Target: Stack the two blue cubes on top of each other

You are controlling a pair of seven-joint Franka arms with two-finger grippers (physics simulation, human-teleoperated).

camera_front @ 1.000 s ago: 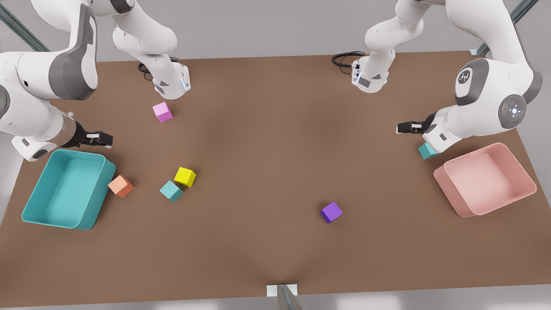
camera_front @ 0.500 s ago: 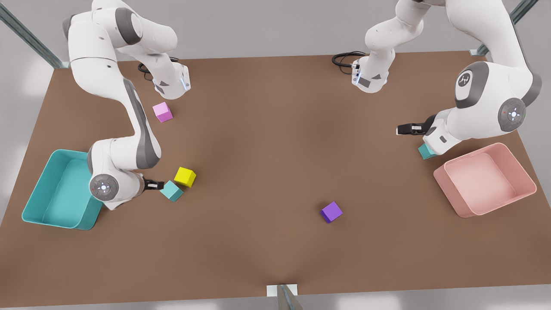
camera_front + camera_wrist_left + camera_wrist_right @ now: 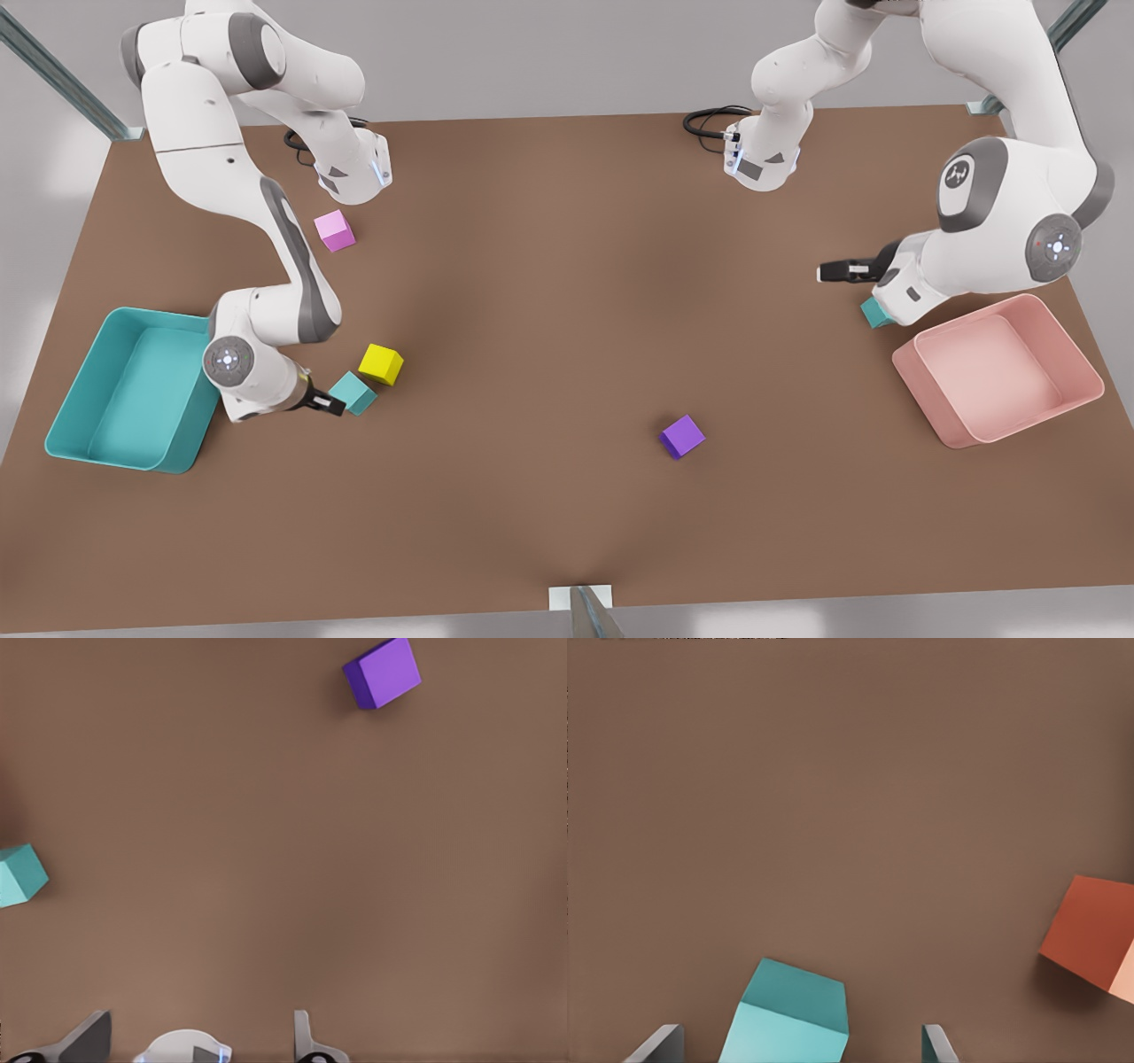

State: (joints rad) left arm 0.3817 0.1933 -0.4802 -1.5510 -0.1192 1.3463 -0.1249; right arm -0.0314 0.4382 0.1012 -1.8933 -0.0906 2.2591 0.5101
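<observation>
Front view: the right gripper [image 3: 332, 406], on the front view's left, sits low at the first blue cube [image 3: 353, 392], which touches a corner of the yellow cube [image 3: 381, 364]; the arm's wrist overlaps the rim of the teal bin [image 3: 97, 354]. On the front view's right, the left gripper [image 3: 828, 271] hangs over bare table [image 3: 567, 266], and the second blue cube [image 3: 872, 312] is half hidden behind that arm's wrist, near the pink bin [image 3: 1063, 328]. A purple cube [image 3: 682, 436] stands alone with open room all round; a pink cube [image 3: 335, 230] sits near an arm base. Left wrist view: fingers [image 3: 89, 1041] spread wide, nothing between them; the second blue cube [image 3: 19, 874] is cut off at the frame edge, the purple cube [image 3: 383, 672] far off. Right wrist view: fingers [image 3: 660, 1045] released, the first blue cube [image 3: 788, 1014] between them with a gap on each side; an orange cube [image 3: 1090, 935] is cut off at the edge.
</observation>
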